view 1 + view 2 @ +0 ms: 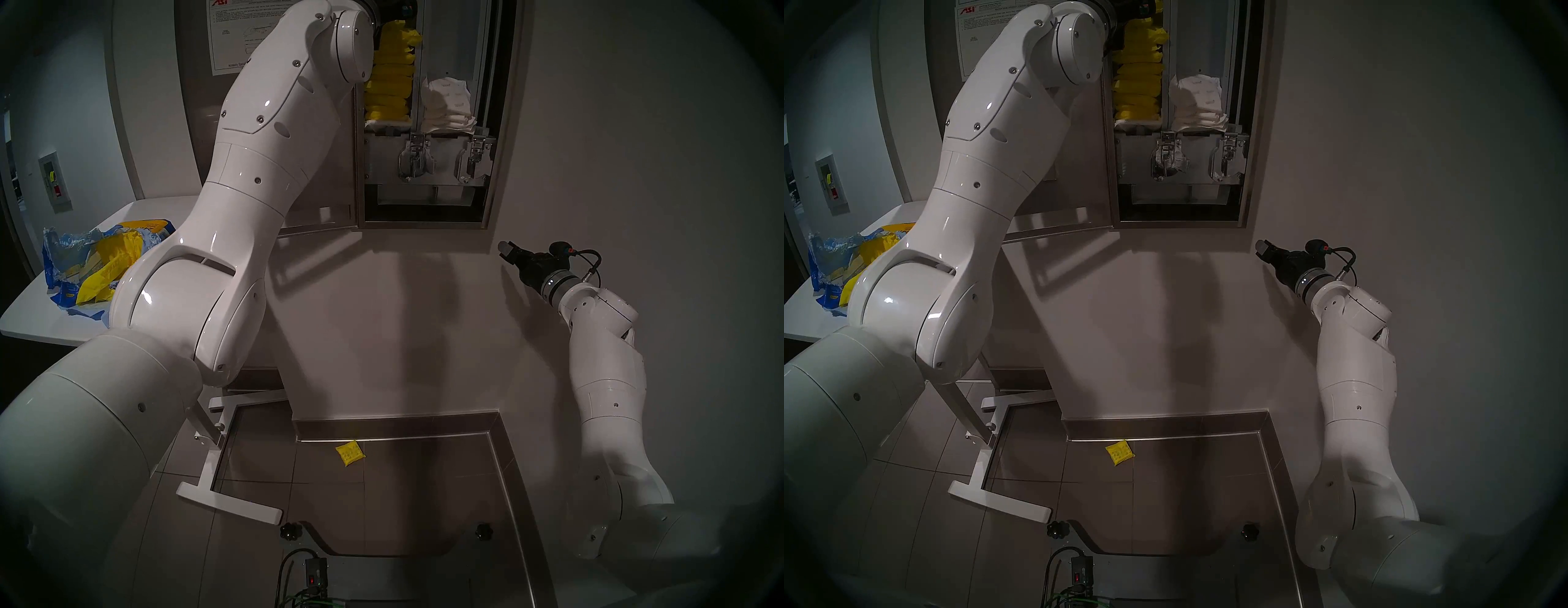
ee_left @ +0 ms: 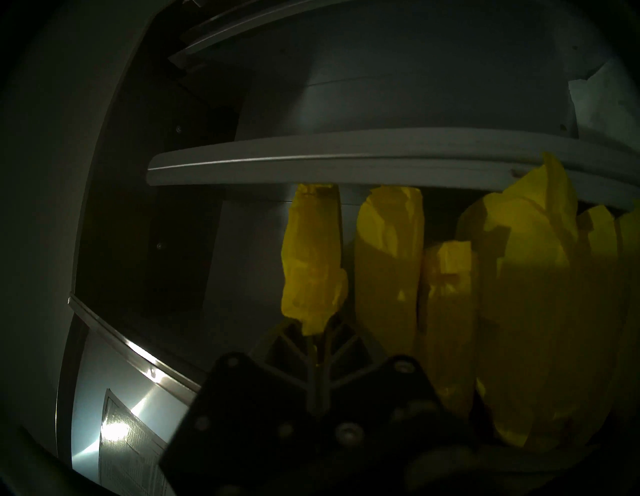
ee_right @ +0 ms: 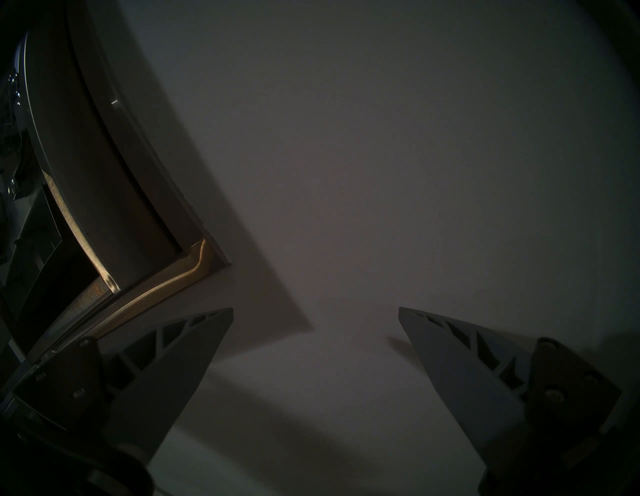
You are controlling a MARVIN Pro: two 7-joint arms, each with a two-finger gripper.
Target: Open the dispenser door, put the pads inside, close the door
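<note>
Left hand (image 2: 317,341) pinches a crinkled yellow pad (image 2: 311,263); beside it, stacked yellow pads (image 1: 390,80) fill the dispenser column; right hand (image 3: 315,350) spread

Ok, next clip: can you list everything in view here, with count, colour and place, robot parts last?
dispenser door: one, steel, swung open, white instruction sheet inside
yellow pads: a stack, count unclear, left compartment
held yellow pad: one, above that stack
white pads: small pile, right compartment
dropped yellow pad: one, on the floor tiles
torn bag: one, blue and yellow, on the white table
left gripper: shut on the held yellow pad
right gripper: open, empty, near the wall
</note>
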